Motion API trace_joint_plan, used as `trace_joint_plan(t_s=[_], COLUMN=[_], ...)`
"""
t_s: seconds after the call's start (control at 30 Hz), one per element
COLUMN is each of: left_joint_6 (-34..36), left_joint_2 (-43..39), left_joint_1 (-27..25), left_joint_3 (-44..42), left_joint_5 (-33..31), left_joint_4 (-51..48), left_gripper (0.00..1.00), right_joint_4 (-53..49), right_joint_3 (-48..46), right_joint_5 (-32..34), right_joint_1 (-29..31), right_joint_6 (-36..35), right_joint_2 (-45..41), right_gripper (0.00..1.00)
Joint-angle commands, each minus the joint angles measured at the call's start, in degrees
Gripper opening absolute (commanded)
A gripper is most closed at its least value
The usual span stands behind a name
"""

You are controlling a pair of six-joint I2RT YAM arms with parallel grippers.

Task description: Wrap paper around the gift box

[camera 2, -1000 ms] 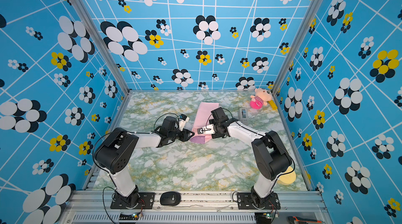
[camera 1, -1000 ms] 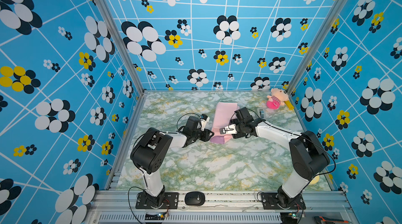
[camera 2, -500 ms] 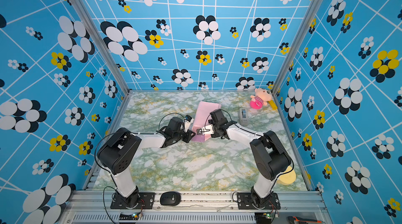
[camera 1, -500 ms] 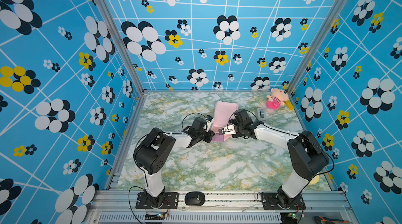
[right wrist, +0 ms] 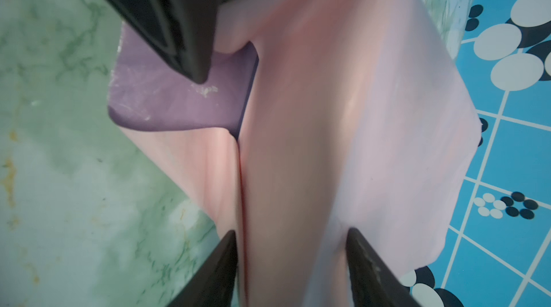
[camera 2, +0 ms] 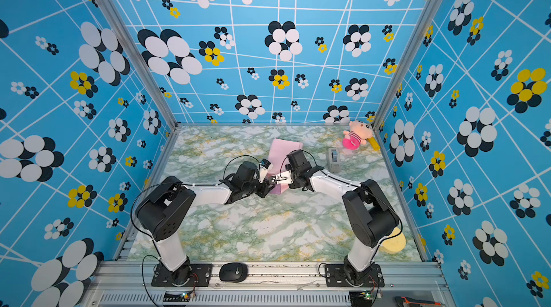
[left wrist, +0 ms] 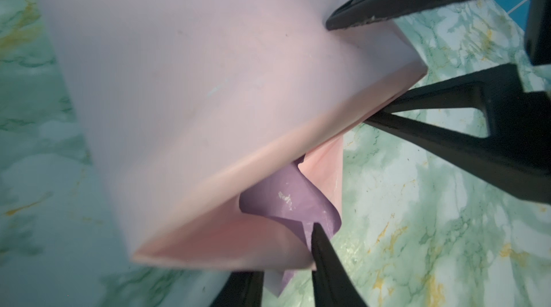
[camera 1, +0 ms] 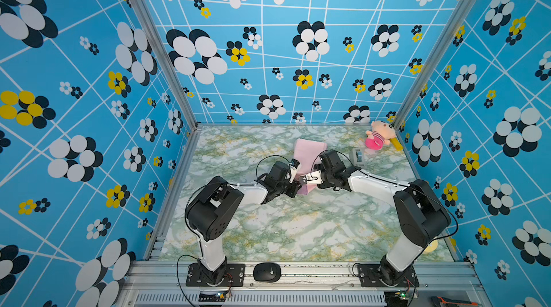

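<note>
On the table [camera 1: 298, 231], the tape dispenser [camera 1: 358, 157] lies right of the paper [camera 1: 308, 149].

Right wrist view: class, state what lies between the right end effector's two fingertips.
The paper, pale pink face outward, spans that gap, as the right wrist view shows.

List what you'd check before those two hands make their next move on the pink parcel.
1. Cover: the paper lies over the gift box, pink side out, with no box showing in any view: ok.
2. Near end closed: a lilac flap curls loose there: not ok.
3. Left hand holding: no paper sits pinched between its fingers: not ok.
4. Right hand gripping: its fingers straddle the parcel, but real pressure is unclear: cannot tell.
5. Tape ready: the tape dispenser stands beside the right arm, nothing touching it: ok.
6. Clutter: the plush toy sits in the far corner, apart from the parcel: ok.
</note>
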Motion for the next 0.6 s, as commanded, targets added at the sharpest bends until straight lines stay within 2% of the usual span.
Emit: trace_joint_plan(t_s=[0.0,0.3,0.57], left_joint_6=[-0.8,-1.8,-6.9], left_joint_2=[1.4,5.7,-2.5], left_joint_1=[0.4,1.9,4.2], left_joint_3=[0.7,2.4,-6.9], left_joint_5=[1.8,4.1,1.5], left_joint_4=[3.6,8.8,13.0], left_gripper=[0.30,0.31,0.32], right_joint_4=[-2.3,-2.3,-2.4], right_joint_3=[-1.9,-2.8,-2.9], right_joint_5=[-0.4,-0.7,-0.5], right_joint_1=[0.5,0.6,0.5], right_joint_6=[1.1,1.4,1.5], right_joint_2=[1.0,0.1,0.1], right_gripper=[0.58,0.58,0.57])
